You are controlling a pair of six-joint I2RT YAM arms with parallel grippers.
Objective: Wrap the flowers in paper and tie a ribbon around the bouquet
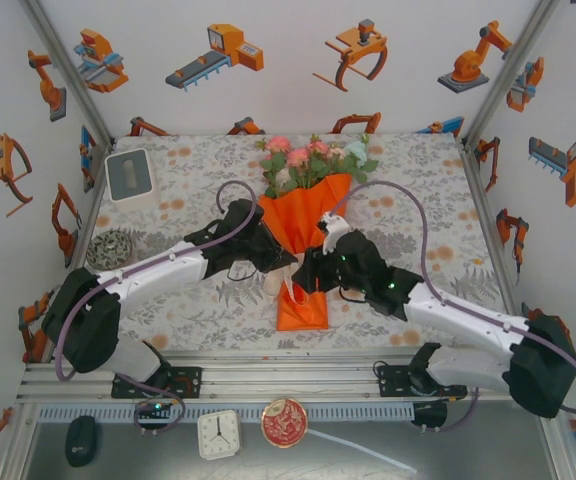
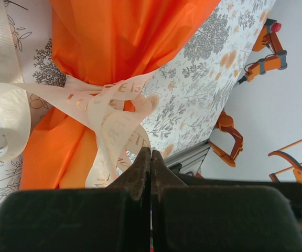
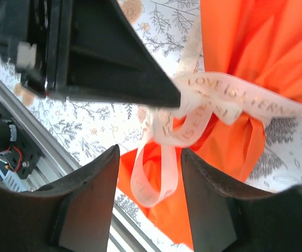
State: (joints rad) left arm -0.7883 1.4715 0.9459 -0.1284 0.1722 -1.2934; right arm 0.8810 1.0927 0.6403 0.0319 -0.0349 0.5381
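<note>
Paper held flowers at its 12 o'clock end. Left claw was shut, touching ribbon; right claw was open.

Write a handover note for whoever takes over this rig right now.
Left gripper: shut, tips at the ribbon knot; whether it pinches the ribbon I cannot tell.
Right gripper: open, a ribbon loop seen between its fingers, not gripped.
Things: flowers sit in the orange paper cone, lying mid-table, blooms away from the arms.
Done: flowers wrapped; ribbon round the cone's neck and crossed into a knot.
Left: probably snug the knot, then let go.
</note>
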